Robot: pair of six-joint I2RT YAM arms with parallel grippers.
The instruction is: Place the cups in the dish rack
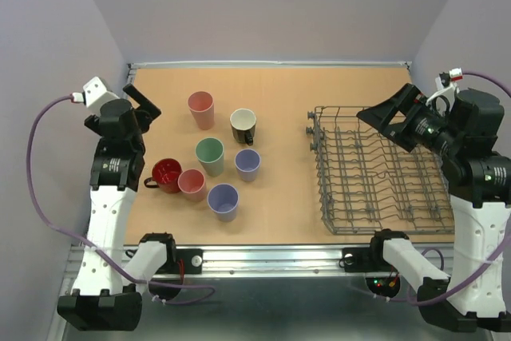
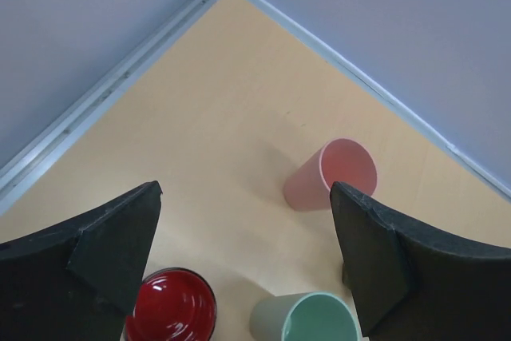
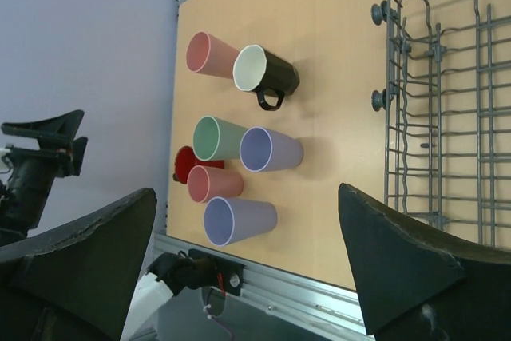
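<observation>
Standing left of the dish rack (image 1: 326,175): 7 cups (image 1: 210,154).

Soft, even overhead light is making every view bright. The pink cup (image 2: 335,173) is throwing a faint shadow toward 10 o'clock on the worktop (image 2: 239,101); the red mug (image 2: 172,309) is glinting.

No lettering, label, brand, number or sign can be read in the overhead view or in either wrist view.
</observation>
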